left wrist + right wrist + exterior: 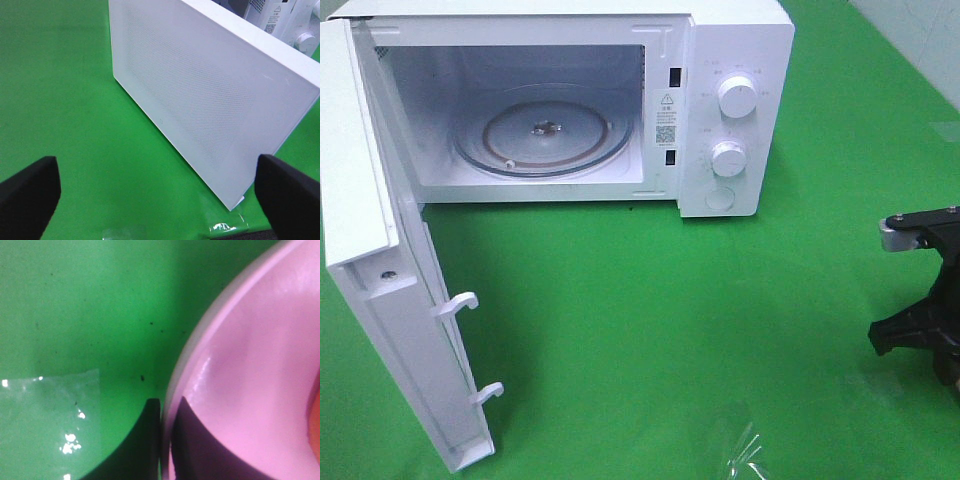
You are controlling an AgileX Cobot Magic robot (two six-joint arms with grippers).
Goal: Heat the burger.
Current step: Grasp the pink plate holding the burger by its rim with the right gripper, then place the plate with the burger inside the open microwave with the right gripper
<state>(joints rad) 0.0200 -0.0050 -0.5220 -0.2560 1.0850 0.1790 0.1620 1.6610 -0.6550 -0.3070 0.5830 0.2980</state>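
Pink plate rim pinched in the right jaws, left jaws wide; microwave stands open, glass turntable inside.

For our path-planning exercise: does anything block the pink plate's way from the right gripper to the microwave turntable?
Nothing visible does: the microwave door stands wide open, the turntable is bare, and only green mat lies before the cavity. The right gripper grips the pink plate's rim.

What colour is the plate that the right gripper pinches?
Pink; the plate shows best in the right wrist view.
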